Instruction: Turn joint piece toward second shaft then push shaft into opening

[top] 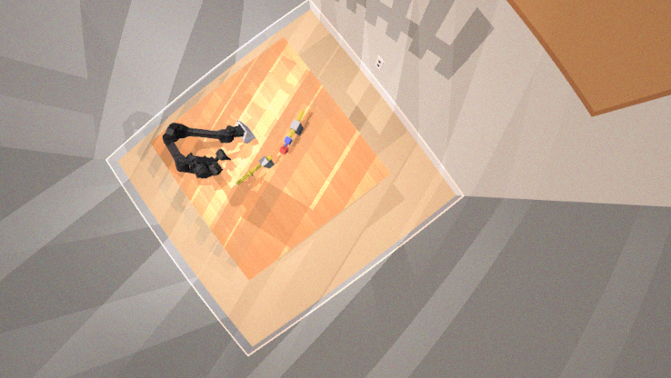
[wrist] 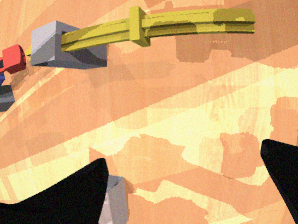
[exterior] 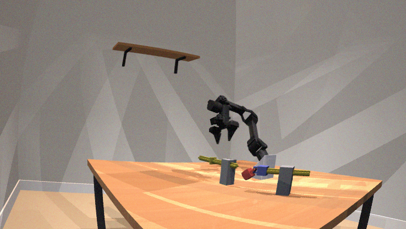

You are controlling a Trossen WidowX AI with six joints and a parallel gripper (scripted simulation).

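Observation:
The red joint piece (top: 284,150) (exterior: 248,173) (wrist: 14,58) hangs tilted downward from the blue part (top: 287,140) (exterior: 262,170) on the first yellow shaft (exterior: 301,172), which runs through a grey block (top: 296,125) (exterior: 285,180). I cannot make out its opening. The second yellow shaft (top: 246,176) (exterior: 204,158) (wrist: 200,22) runs through the second grey block (top: 266,162) (exterior: 227,172) (wrist: 47,42). Its inner end sticks out a little, apart from the red piece; a collar (exterior: 212,160) (wrist: 138,26) sits on its outer part. My gripper (exterior: 223,141) (wrist: 188,158) is open and empty, pointing down above the table, beside the second shaft and touching nothing.
The arm's pale base plate (top: 245,132) (exterior: 268,167) stands on the wooden table (top: 328,159) (exterior: 184,196), behind the blocks in the exterior view. A wall shelf (exterior: 156,51) hangs far behind. Bright light patches and shadows cross the table.

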